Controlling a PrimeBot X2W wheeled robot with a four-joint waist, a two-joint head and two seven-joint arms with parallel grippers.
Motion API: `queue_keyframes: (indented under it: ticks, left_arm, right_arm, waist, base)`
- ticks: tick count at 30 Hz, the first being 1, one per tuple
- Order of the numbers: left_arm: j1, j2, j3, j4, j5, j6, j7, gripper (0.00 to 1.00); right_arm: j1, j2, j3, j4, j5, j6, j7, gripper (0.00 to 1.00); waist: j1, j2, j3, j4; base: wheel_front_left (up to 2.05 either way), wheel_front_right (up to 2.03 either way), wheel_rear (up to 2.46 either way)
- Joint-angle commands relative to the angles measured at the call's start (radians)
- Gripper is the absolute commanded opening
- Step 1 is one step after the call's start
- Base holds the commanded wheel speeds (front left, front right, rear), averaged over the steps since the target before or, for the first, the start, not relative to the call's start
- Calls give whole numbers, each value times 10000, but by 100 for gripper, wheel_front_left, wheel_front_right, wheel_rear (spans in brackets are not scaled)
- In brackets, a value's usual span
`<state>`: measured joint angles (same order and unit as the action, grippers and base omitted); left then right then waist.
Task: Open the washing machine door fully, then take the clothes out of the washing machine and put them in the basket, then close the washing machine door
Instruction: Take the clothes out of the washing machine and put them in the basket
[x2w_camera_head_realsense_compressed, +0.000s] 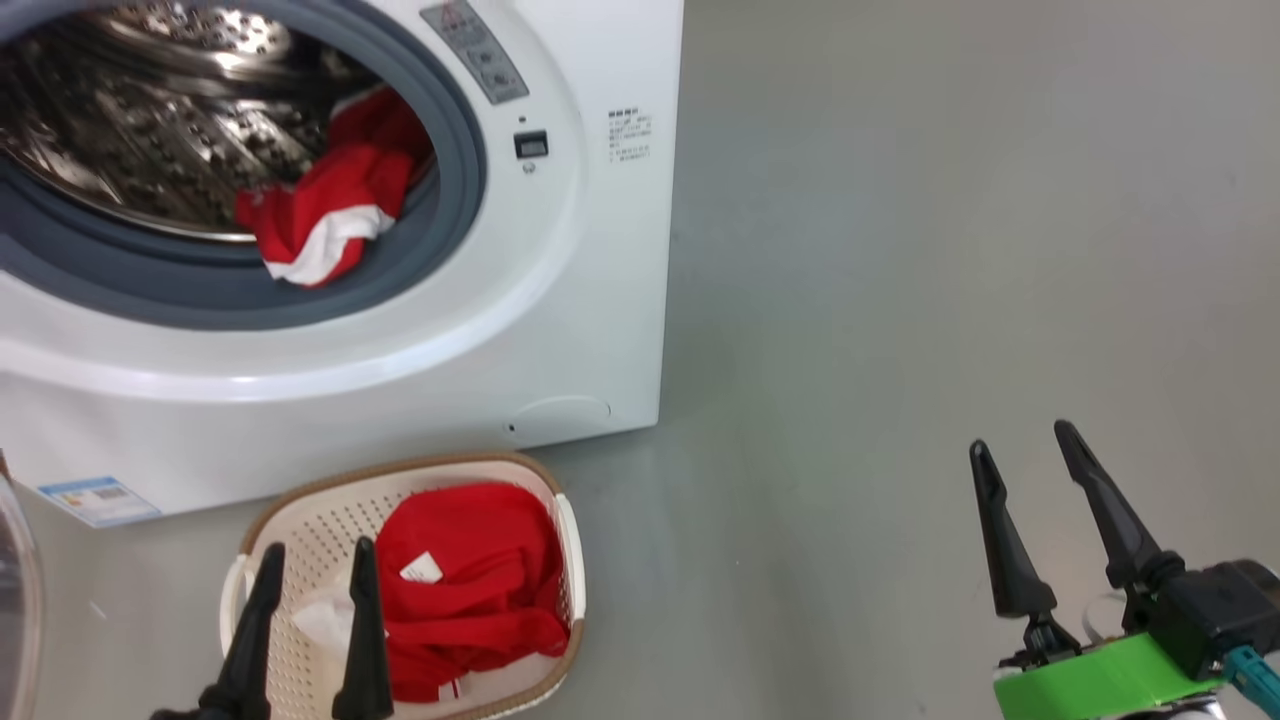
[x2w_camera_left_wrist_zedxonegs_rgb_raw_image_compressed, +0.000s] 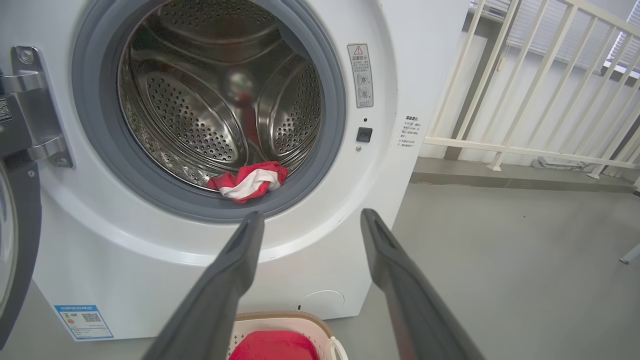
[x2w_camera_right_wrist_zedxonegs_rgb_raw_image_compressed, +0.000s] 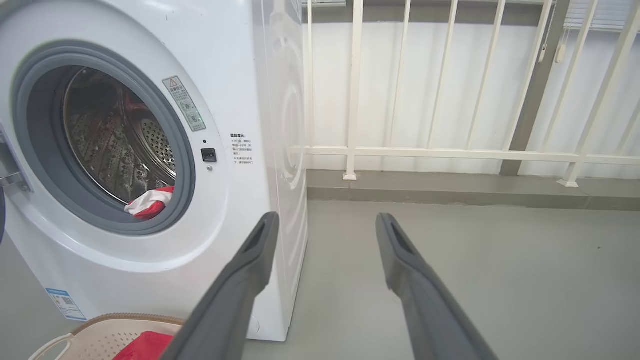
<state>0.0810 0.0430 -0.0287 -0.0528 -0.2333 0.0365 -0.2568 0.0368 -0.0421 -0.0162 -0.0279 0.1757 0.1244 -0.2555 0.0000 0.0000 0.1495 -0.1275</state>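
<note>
Grey floor (x2w_camera_head_realsense_compressed: 900, 250) underfoot, smooth, reaching back to a white railing (x2w_camera_right_wrist_zedxonegs_rgb_raw_image_compressed: 450, 152) along a pale wall. White washer (x2w_camera_head_realsense_compressed: 600, 300) standing on that floor at left of the head view, mouth uncovered. Door (x2w_camera_left_wrist_zedxonegs_rgb_raw_image_compressed: 20, 240) swung wide at the hinge side: black ring at the left edge of the left wrist view, clear glass at the head view's lower left corner. Steel drum (x2w_camera_left_wrist_zedxonegs_rgb_raw_image_compressed: 200, 110) perforated and shiny, ringed by a grey gasket (x2w_camera_left_wrist_zedxonegs_rgb_raw_image_compressed: 100, 150). Basket (x2w_camera_head_realsense_compressed: 300, 505) on the floor just in front of the washer's base, cream with a brown rim, below the mouth. Clothes (x2w_camera_head_realsense_compressed: 320, 220) in 2 lots: 1 red-and-white piece at the drum's front lip, draped onto the gasket; 1 red heap (x2w_camera_head_realsense_compressed: 470, 590) in the basket's right half, a small white tag on top. Left claw (x2w_camera_head_realsense_compressed: 318, 545) open, 2 dark fingers spread, empty, hovering over the basket's left half, aimed at the washer's mouth in its own wrist view. Right claw (x2w_camera_head_realsense_compressed: 1021, 435) open too, empty, over bare floor well to the right of washer and basket, a green band (x2w_camera_head_realsense_compressed: 1100, 675) behind its fingers. Blue label (x2w_camera_head_realsense_compressed: 100, 500) low on the washer's front, left of the basket. Grey warning sticker (x2w_camera_left_wrist_zedxonegs_rgb_raw_image_compressed: 360, 75) right of the mouth.
</note>
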Motion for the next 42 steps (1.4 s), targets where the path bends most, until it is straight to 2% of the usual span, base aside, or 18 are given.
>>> queue_keyframes:
  ticks: [1, 20, 42]
  left_arm:
    - [80, 72, 241, -315, 83, 132, -49, 100]
    - [1200, 72, 125, -327, 56, 350, -49, 100]
    - [1228, 72, -26, -310, -112, 451, -49, 100]
  right_arm:
    - [68, -81, 185, -262, -7, 63, -63, 100]
    - [887, -81, 371, -238, -65, 63, -63, 100]
    - [985, -81, 460, -344, -217, 63, -63, 100]
  waist:
    - [0, 0, -369, 21]
    - [0, 0, -1530, 212]
    - [0, 0, -1486, 269]
  base:
    - [0, 0, 0]
    - [0, 0, 0]
    - [0, 0, 0]
